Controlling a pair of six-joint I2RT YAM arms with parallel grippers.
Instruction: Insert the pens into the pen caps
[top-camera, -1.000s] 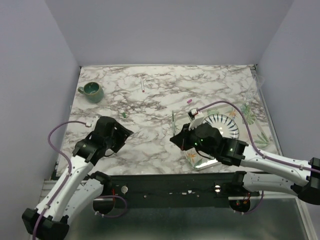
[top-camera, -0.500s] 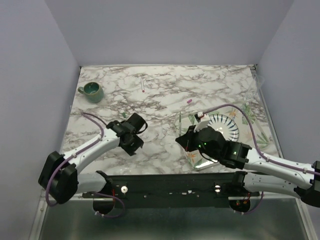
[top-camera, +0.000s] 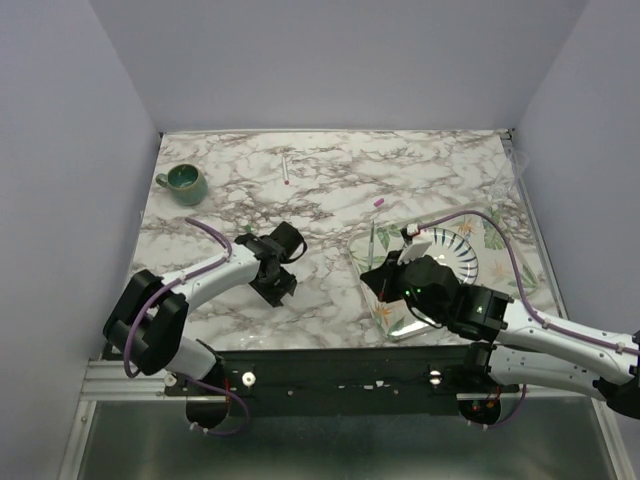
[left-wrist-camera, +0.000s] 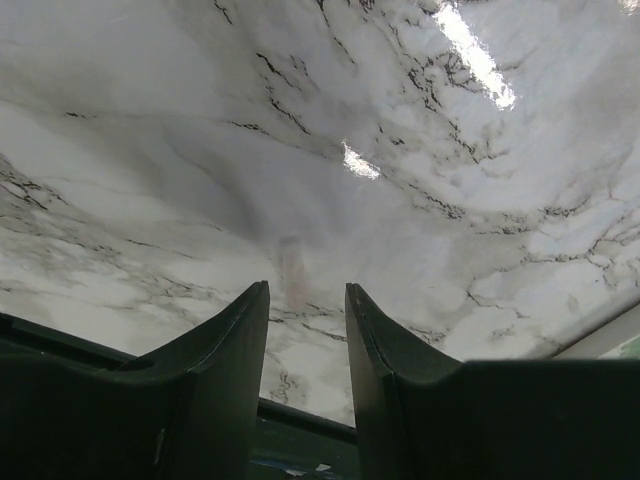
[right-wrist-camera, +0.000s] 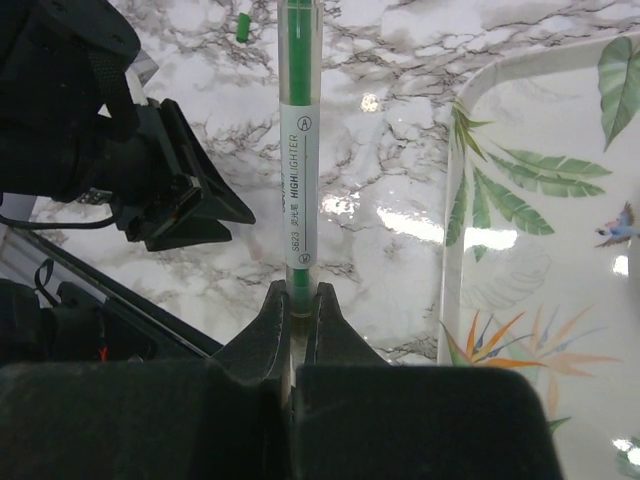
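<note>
Green pen (right-wrist-camera: 297, 150) over grey-veined marble tabletop (top-camera: 330, 200), between lavender walls (top-camera: 330, 60).

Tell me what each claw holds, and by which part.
The right claw pinches the green pen by one end, the rest sticking out past the fingertips. The left claw holds nothing; its jaws stand apart.

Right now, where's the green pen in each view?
Top external: green pen centre-right, sticking out of the right gripper.
Right wrist: pen mid-frame, running up from the fingers.
Left wrist: not in it.
Shared landmark: floral tray, mostly right of the pen in both.
</note>
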